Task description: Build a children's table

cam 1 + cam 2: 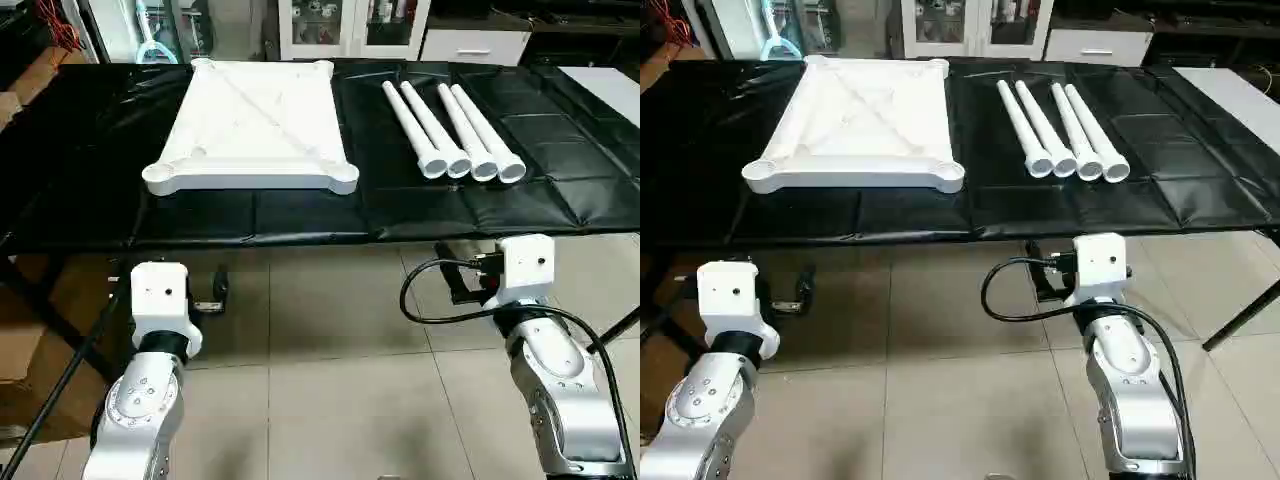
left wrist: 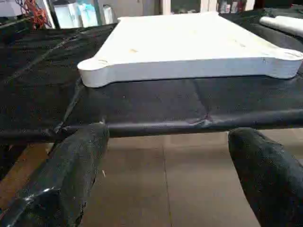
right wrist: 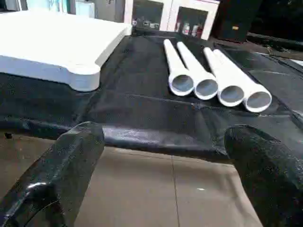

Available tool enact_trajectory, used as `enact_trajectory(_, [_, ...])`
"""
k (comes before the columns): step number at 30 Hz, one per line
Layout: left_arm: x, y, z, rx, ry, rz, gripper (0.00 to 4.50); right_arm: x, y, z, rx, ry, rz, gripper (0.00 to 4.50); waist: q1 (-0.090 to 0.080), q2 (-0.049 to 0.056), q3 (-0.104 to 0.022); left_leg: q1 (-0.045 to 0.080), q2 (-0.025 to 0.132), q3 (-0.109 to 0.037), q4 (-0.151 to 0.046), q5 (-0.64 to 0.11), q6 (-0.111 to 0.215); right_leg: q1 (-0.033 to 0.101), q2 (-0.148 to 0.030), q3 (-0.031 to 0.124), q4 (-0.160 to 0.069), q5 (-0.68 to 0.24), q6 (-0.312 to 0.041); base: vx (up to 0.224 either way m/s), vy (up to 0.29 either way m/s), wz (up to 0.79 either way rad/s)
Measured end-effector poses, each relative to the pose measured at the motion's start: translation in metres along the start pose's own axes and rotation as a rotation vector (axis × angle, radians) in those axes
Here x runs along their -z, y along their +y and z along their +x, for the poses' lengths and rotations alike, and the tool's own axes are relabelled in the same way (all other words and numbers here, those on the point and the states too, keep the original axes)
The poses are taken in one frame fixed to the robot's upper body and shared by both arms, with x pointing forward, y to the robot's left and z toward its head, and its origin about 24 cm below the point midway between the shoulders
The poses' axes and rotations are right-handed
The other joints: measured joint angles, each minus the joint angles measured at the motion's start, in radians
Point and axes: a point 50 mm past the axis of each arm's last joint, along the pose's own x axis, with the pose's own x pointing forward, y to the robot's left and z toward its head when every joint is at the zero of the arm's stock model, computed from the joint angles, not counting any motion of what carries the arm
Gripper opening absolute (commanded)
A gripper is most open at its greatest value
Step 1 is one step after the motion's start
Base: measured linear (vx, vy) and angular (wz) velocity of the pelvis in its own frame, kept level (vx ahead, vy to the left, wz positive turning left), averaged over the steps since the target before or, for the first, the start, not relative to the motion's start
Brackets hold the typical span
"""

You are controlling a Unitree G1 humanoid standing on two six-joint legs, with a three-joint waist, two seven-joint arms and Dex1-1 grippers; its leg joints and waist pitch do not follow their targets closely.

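Black-covered table (image 1: 300, 215) holds the tabletop (image 1: 255, 125), underside up, w/ four legs (image 1: 452, 130) side by side just to its right. Left gripper (image 2: 165, 161) and right gripper (image 3: 165, 161) hang short of the table edge, fingers spread wide, empty. Assembly looks not yet begun; next move prob. calls for right arm to reach fwd & close on a leg.

Plastic on a glossy black sheet

My black fingers (image 2: 71, 179) look rubbery and slightly shiny; the tabletop (image 1: 255, 125) and legs (image 1: 450, 130) are smooth white matt plastic, the surface (image 1: 420, 205) covered in creased film.
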Motion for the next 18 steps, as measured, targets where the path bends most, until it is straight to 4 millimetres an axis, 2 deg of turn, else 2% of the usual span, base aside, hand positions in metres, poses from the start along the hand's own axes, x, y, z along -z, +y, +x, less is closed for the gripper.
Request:
enact_trajectory(11, [0.0000,0.0000,0.0000,0.000,0.000,0.000,4.48,0.0000,0.0000,0.0000,0.000,0.000,0.000,4.50,0.000,0.000,0.000,0.000,0.000,0.000,0.001,0.000,0.000,0.000,0.000,0.000,0.000,0.000,0.000,0.000,0.000,0.00])
enact_trajectory(13, [0.0011,-0.0008,0.0001,0.008,0.023,-0.001,4.48,0.0021,0.0002,-0.0006,-0.001,0.015,0.005,4.50,0.011,0.000,0.000,0.000,0.000,-0.001,0.001,0.000,0.000,0.002,0.000,0.000,0.000,0.000,0.000,0.000,0.000,0.00])
enact_trajectory(18, [0.0001,-0.0011,0.0022,0.030,0.056,-0.010,4.48,0.0057,0.0086,0.0003,-0.030,0.042,0.026,4.50,0.016,0.000,0.000,0.001,0.000,-0.001,0.001,0.002,0.000,0.001,0.000,-0.001,0.002,0.001,0.000,0.000,0.000,0.00])
